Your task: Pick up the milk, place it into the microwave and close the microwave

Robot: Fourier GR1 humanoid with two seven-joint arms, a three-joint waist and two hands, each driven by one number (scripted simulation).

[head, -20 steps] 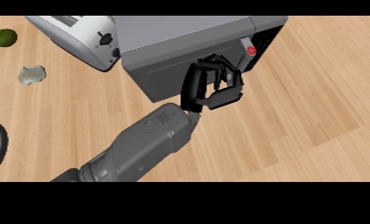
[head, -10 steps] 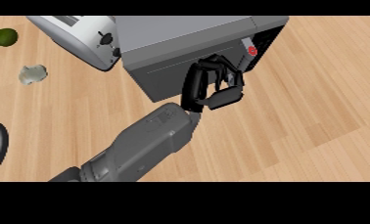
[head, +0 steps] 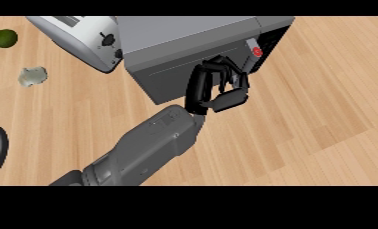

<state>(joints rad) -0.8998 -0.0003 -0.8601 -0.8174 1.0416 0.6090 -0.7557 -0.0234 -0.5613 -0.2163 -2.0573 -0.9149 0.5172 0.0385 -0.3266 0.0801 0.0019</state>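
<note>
I'm seeing one robot hand point(head: 218, 89), which side I cannot tell, pressing curled fingers against the microwave point(head: 184, 48) door, holding nothing. Milk isn't showing. Toaster point(head: 81, 40) is sitting up-left of it on the bench point(head: 310, 108).

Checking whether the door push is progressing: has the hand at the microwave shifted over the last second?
No. The hand keeps its place against the microwave front, beside the red button.

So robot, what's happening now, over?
One black hand curled at the grey microwave door. Which hand: unclear. Milk not visible. White toaster alongside.
</note>
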